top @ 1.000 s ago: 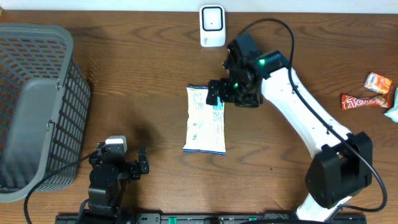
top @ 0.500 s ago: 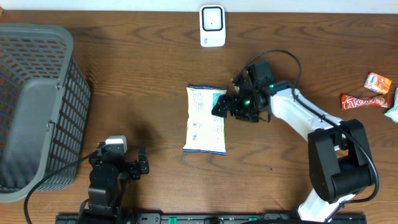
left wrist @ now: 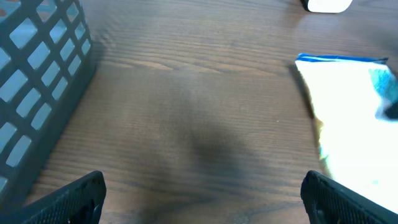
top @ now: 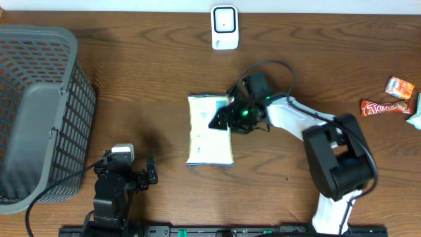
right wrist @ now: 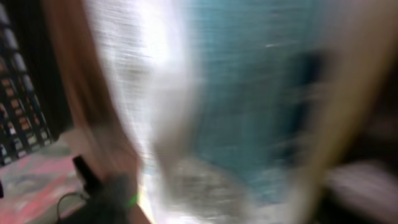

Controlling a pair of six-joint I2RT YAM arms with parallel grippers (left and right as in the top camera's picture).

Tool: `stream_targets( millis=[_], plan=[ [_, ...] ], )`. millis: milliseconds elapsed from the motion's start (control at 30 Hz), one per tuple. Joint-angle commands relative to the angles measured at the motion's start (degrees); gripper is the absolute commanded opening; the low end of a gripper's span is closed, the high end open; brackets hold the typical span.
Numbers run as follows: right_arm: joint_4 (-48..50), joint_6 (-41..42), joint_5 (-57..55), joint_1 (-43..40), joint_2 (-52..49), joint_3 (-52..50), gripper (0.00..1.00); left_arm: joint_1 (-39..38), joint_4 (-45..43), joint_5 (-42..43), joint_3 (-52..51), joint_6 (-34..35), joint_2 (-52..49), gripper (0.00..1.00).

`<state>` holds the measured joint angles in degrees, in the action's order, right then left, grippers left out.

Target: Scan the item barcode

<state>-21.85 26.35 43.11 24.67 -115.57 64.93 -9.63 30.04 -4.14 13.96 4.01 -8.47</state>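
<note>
The item is a white packet with blue-green print [top: 204,135], lying flat mid-table; it also shows at the right of the left wrist view as a white packet [left wrist: 354,124]. The white barcode scanner [top: 224,27] stands at the table's back edge. My right gripper [top: 220,119] is down at the packet's right edge, over its upper corner. The right wrist view is a blur of white and teal packet [right wrist: 249,93], so its jaws cannot be made out. My left gripper [top: 146,176] rests open near the front edge, its fingertips [left wrist: 81,194] wide apart over bare wood.
A grey mesh basket [top: 39,112] fills the left side and shows as a basket wall [left wrist: 37,93] in the left wrist view. Small snacks lie far right: an orange pack [top: 399,87] and a red-brown bar [top: 385,106].
My right arm has swung down and left from near the scanner onto the packet's right edge. The packet has slid a little to the left. The left arm has not moved.
</note>
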Motion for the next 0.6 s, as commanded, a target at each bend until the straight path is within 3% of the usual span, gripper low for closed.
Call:
stream_targets(
  millis=[0,167,367,567],
  plan=[
    [-1.64,3.02,-4.61,0.9,-6.4,-2.78,0.01,0.13,-0.07,0.52,0.83,-0.96,0.35,0.99],
    [1.42,1.05,-0.92,-1.16,-6.08,-2.69,0.01,0.13,-0.07,0.52,0.83,-0.96,0.35,0.99],
    [17.18,-2.4,27.93,-5.84,-3.39,-2.67,0.01,0.13,-0.07,0.52,0.83,-0.96,0.35,0.99],
    [24.0,-8.52,42.6,-8.44,4.2,-2.69,0.01,0.13,-0.07,0.52,0.83,-0.96,0.35,0.99]
  ],
)
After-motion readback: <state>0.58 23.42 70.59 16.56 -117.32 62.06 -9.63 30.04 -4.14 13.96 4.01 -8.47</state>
